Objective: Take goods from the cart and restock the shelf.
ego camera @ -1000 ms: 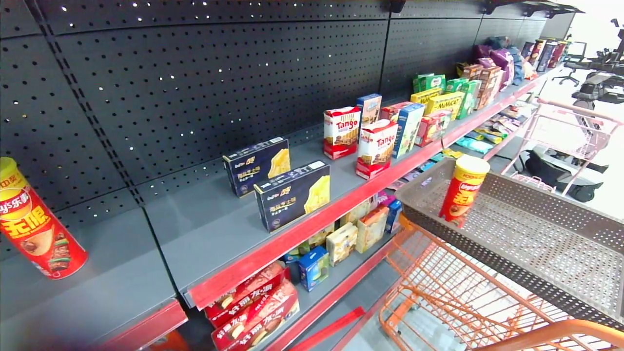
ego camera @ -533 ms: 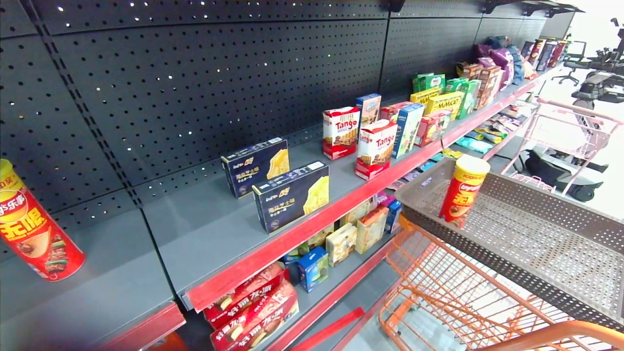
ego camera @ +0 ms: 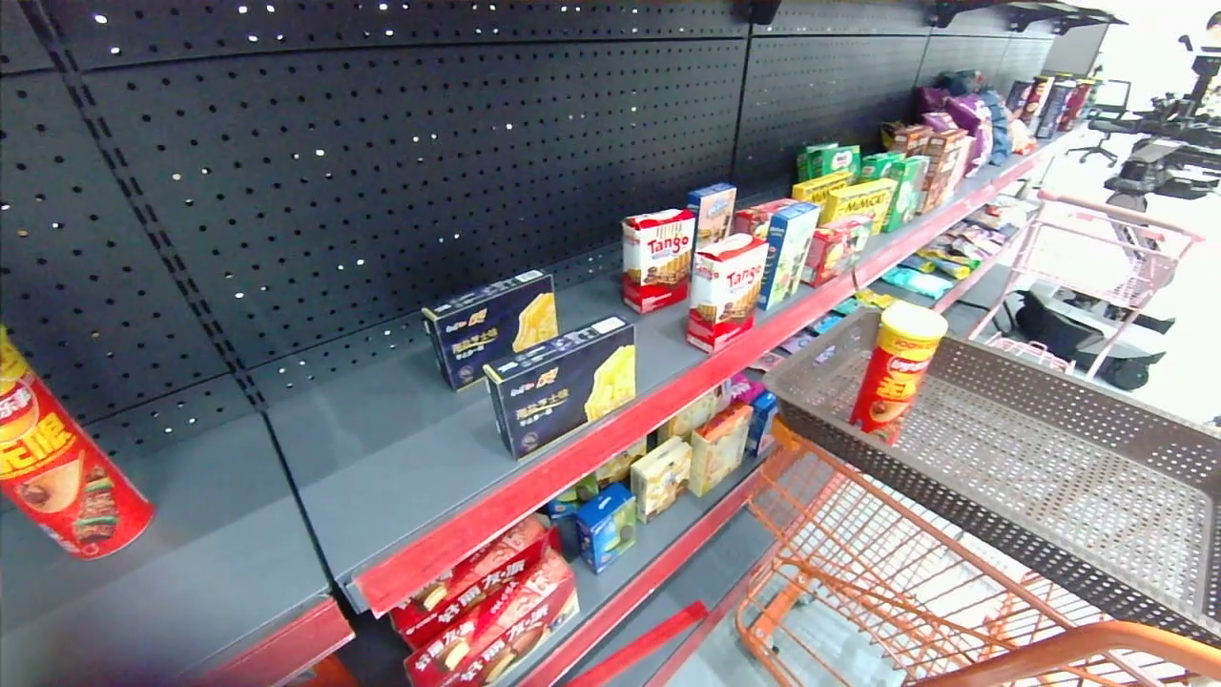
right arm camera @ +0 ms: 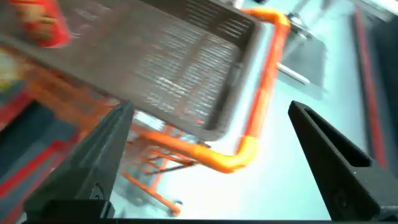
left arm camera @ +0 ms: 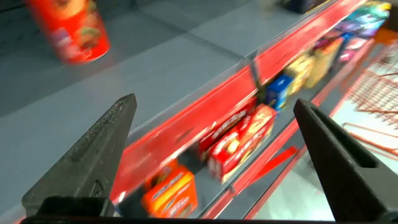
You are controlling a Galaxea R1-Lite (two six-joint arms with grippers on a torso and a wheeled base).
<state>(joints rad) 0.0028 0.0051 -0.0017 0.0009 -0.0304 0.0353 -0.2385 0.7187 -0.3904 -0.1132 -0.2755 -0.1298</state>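
From left: I see one red chip can on the shelf; my left claw released, empty; a second can upright in the cart tray; right claw likewise released.

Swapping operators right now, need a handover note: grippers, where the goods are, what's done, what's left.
Left gripper: open, empty, above the front of the shelf.
Right gripper: open, empty, above the cart handle.
Goods: first chip can stands on the shelf, far left. Second chip can stands upright in the cart tray, at the corner nearest the shelf.
Done: one can shelved.
Left: pick the second chip can from the tray and shelve it; the right gripper looks closer.
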